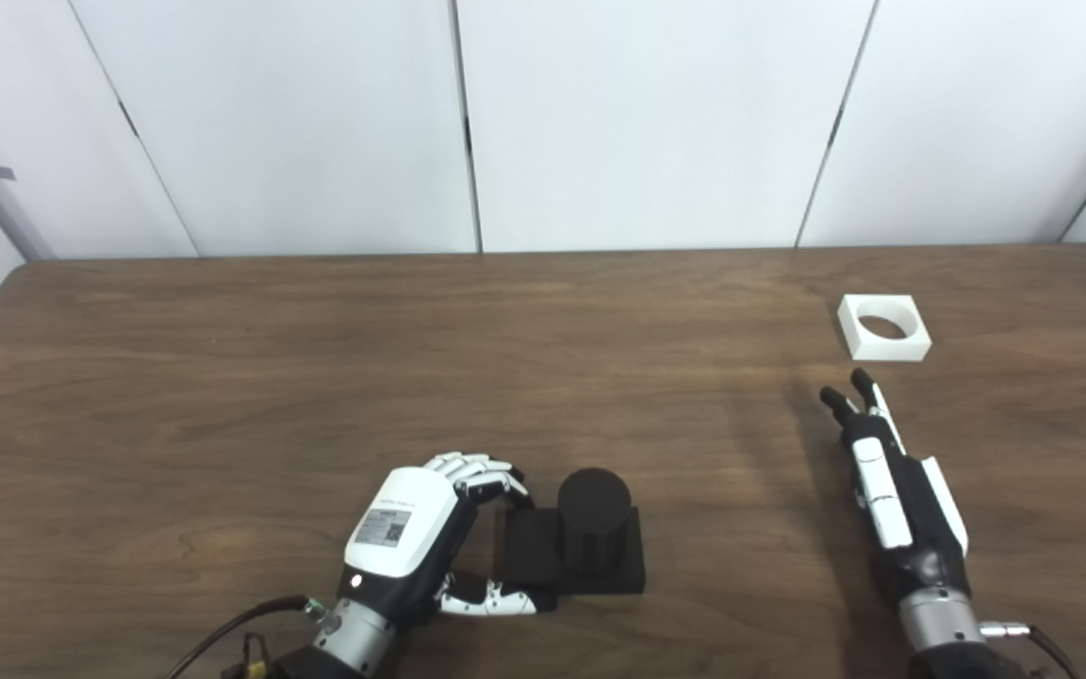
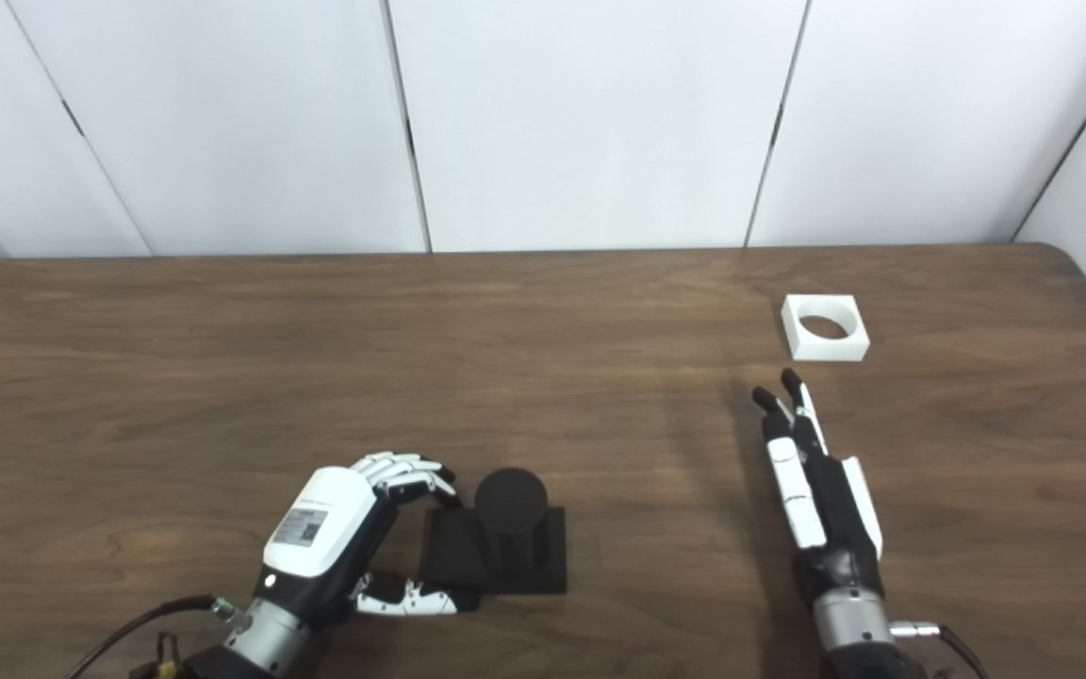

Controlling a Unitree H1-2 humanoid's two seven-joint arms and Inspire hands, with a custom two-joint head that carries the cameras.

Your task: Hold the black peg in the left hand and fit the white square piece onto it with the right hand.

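The brown wooden surface (image 1: 317, 358) fills most of both views, with white wall panels (image 1: 637, 123) behind it.

The left hand (image 1: 416, 547) is at the near edge, curled around the left side of the black peg's square base: its fingers (image 1: 477, 474) bend over the far left corner and its thumb (image 1: 491, 598) lies along the near edge. It looks closed on the base, though the peg rests on the surface, not lifted. The black peg (image 1: 593, 533), a short upright cylinder on a flat square base, sits just to the right of that hand's palm.

The right hand (image 1: 892, 490) lies well apart to the right, held flat and edge-on, fingers straight and pointing away from the robot. It holds nothing. The white square piece (image 1: 883, 327), with its round hole facing up, lies just beyond those fingertips and slightly to their right, untouched.

As I judge it, the peg is secured and the reach for the white piece is in hand. The next move calls for the right hand to go forward, close on the piece's outer walls, then carry it left and line the hole over the cylinder.

Black on black makes the contact between left fingers and base hard to read. The right thumb is in view, and both forearms are cut off at the bottom edge.
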